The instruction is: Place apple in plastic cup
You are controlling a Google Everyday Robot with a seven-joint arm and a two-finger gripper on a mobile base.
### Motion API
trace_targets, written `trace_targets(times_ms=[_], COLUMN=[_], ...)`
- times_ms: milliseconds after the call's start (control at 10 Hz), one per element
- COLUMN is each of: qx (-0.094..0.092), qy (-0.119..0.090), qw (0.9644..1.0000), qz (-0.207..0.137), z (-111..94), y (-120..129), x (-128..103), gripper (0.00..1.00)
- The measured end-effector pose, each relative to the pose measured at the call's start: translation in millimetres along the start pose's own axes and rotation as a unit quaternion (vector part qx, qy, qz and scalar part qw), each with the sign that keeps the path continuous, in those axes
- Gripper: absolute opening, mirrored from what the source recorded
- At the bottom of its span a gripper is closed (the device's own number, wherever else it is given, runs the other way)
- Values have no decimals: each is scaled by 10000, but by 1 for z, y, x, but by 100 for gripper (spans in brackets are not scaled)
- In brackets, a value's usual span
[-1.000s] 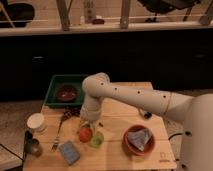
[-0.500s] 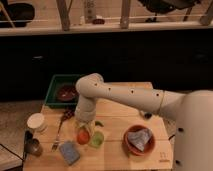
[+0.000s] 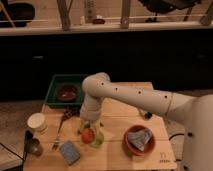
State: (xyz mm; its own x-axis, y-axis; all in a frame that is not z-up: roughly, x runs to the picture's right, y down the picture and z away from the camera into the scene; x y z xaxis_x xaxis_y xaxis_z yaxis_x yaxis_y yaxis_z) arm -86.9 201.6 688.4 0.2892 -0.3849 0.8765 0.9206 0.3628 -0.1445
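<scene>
Gripper (image 3: 89,126) hangs just above the apple (image 3: 88,135), beside the plastic cup (image 3: 99,139) near the front edge of the worktop (image 3: 120,112), its grip I cannot tell; the apple seems firm, smooth and light, best held across its widest part.

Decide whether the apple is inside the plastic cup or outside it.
Outside. The apple is beside the plastic cup, at its left in the picture, not within its rim; the gripper is directly over the apple.
</scene>
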Motion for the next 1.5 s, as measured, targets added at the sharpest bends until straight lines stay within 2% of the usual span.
trace_targets(times_ms=[500,600,1100,1300,1500], qx=[109,142,200,210,206], qy=[-45,-74,-165,-165,-160], qw=[9998,9997,9993,9991,9990], qz=[138,184,282,325,368], z=[-6,-7,-10,-11,-11], y=[15,20,24,25,26], x=[9,12,19,21,21], gripper=[1,8,60,76,80])
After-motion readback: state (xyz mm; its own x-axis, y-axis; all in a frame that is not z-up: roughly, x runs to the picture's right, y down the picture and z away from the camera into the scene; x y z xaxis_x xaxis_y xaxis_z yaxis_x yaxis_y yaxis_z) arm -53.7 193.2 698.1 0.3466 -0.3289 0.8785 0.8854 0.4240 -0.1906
